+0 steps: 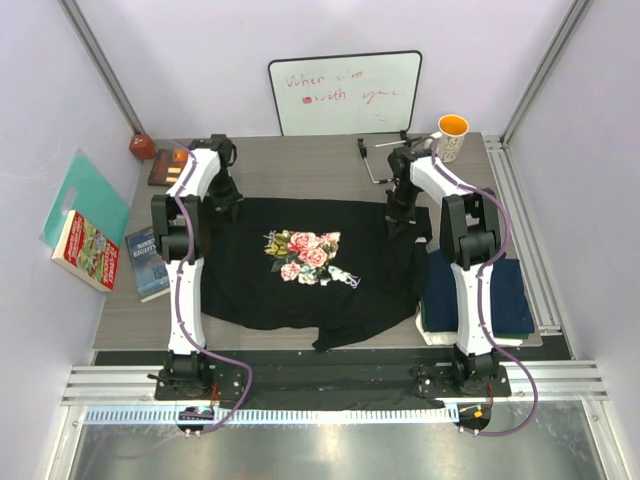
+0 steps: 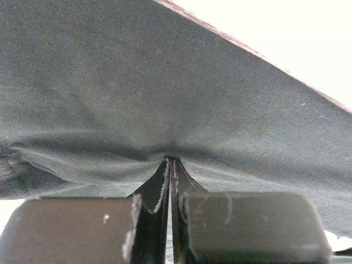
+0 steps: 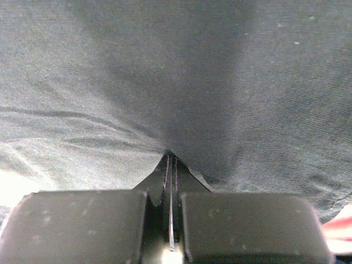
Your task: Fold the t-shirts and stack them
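Top view: a black t-shirt (image 1: 300,285) with a pink-and-white flower print lies spread flat across the middle of the table (image 1: 300,170), print side up. Its hem end is towards the far edge, and a loose flap hangs at the near edge.

The left gripper (image 1: 225,207) sits at the shirt's far-left corner. The right gripper (image 1: 400,217) sits at its far-right corner. Both arms reach away from their bases at the near edge.

Left wrist view: the two fingers (image 2: 82,228) are pressed together with no gap between them. A small fold of the black cloth is pinched at their tips, and creases fan outwards from the pinch. Pale table shows beyond the cloth's edge at the upper right.

Right wrist view: here too the fingers (image 3: 247,225) are closed tight on a tuck of the same black cloth, which fills nearly the whole view.

A folded navy shirt (image 1: 510,295) tops a small stack (image 1: 432,325) at the near right of the table, just beside the black shirt and partly hidden by the right arm.

Other items:
- Two books (image 1: 85,250) and a teal board (image 1: 85,190) lie at the left.
- A whiteboard (image 1: 345,93) leans on the far wall.
- An orange-lined cup (image 1: 452,138) stands at the far right.
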